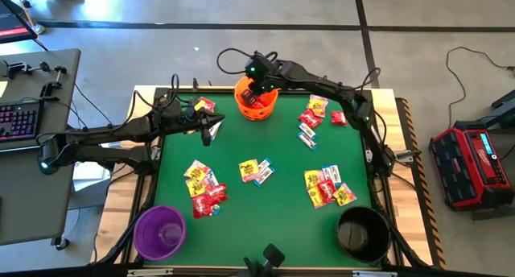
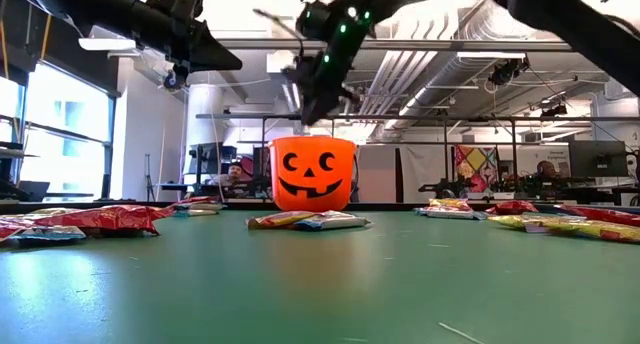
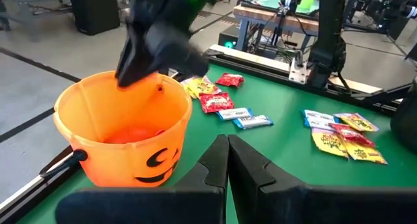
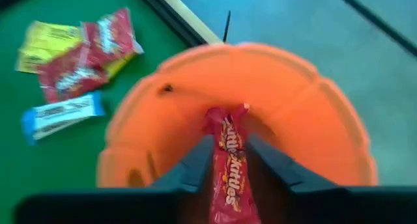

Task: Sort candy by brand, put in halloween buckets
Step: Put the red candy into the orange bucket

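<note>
The orange bucket (image 1: 256, 100) with a black pumpkin face stands at the table's far side, with some red showing at its bottom (image 3: 130, 131). My right gripper (image 4: 228, 142) hangs over its mouth, nearly shut and empty. My left gripper (image 3: 228, 152) is shut with nothing in it. It hovers to the left of the orange bucket, pointing at it. The purple bucket (image 1: 159, 231) stands at the near left corner and the black bucket (image 1: 362, 233) at the near right. Red, yellow and white-blue candy lies in loose heaps (image 1: 205, 188), (image 1: 328, 187). My right gripper has nothing between its two fingers (image 4: 195, 165). The fingers slant down from the table's right side. A red packet lies below the fingertips inside the bucket, clear of the table.
More candy (image 1: 314, 116) lies at mid-table (image 1: 256, 171), right of the orange bucket and beside the left arm (image 1: 203, 106). Bare green mat (image 1: 273, 212) lies between the heaps. A desk with a keyboard (image 1: 20, 120) stands left of the table and a red case (image 1: 471, 164) right of it.
</note>
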Action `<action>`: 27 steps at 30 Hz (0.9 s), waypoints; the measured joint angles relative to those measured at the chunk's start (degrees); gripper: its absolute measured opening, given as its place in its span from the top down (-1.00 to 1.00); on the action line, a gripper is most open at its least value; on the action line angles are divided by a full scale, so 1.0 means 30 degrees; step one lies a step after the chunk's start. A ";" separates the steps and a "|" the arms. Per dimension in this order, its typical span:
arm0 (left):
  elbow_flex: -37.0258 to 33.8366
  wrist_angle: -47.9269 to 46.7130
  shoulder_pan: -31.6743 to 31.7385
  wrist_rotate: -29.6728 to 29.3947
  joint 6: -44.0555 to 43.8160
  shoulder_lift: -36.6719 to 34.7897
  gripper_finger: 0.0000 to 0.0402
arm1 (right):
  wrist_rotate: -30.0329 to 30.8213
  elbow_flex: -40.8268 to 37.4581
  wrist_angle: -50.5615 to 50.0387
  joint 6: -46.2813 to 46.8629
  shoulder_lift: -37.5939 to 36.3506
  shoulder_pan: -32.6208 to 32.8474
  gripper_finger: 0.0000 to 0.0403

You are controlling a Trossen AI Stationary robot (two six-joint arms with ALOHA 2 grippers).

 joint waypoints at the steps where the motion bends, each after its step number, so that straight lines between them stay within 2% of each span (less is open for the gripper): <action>1: 0.0000 -0.0005 0.0002 0.0022 0.0000 -0.0003 1.00 | 0.0254 0.0000 0.0086 -0.0035 -0.0246 0.0097 0.86; 3: 0.0000 -0.0017 -0.0001 0.0118 0.0007 0.0000 1.00 | 0.0788 0.0007 0.0365 -0.0103 -0.0451 0.0401 0.96; 14: 0.0000 -0.0055 -0.0300 0.0219 0.0007 0.0000 1.00 | 0.0611 0.0000 0.1260 -0.0154 -0.0510 0.1919 1.00; 27: 0.0000 -0.0433 -0.1160 0.0192 0.0563 0.0000 1.00 | 0.0434 -0.0007 0.3469 -0.0590 -0.0517 0.2274 1.00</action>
